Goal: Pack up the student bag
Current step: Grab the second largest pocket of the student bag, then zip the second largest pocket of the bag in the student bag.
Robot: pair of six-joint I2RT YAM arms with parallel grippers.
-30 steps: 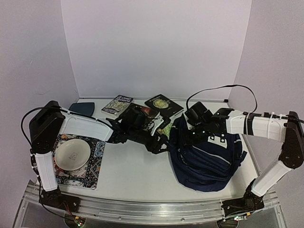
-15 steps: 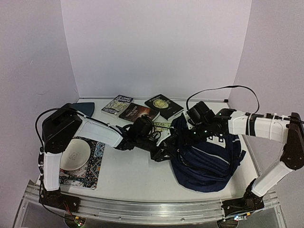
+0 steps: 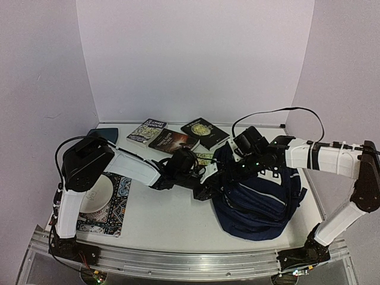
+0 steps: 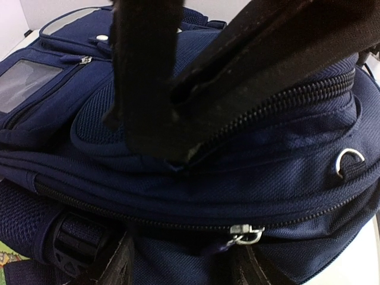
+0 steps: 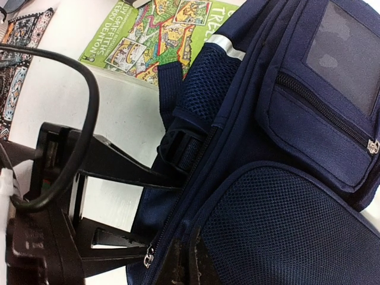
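The bag (image 3: 258, 199) is lying at the table's (image 3: 172, 219) right, and the left gripper (image 3: 209, 190), jaws apart at its side, should be closing squarely on the zip pull (image 4: 246, 233) while the right gripper (image 3: 237, 170), shut on top, is apparently steadying it.

Pale lilac walls (image 3: 196, 53) close the back and both sides. A white table (image 3: 172, 219) carries an aluminium rail (image 3: 178, 260) along its near edge.

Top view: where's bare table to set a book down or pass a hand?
Free: near-middle table, between placemat, left arm and student bag. Crowded: books along the back; the bag's left edge, where left tool and right tool sit close.
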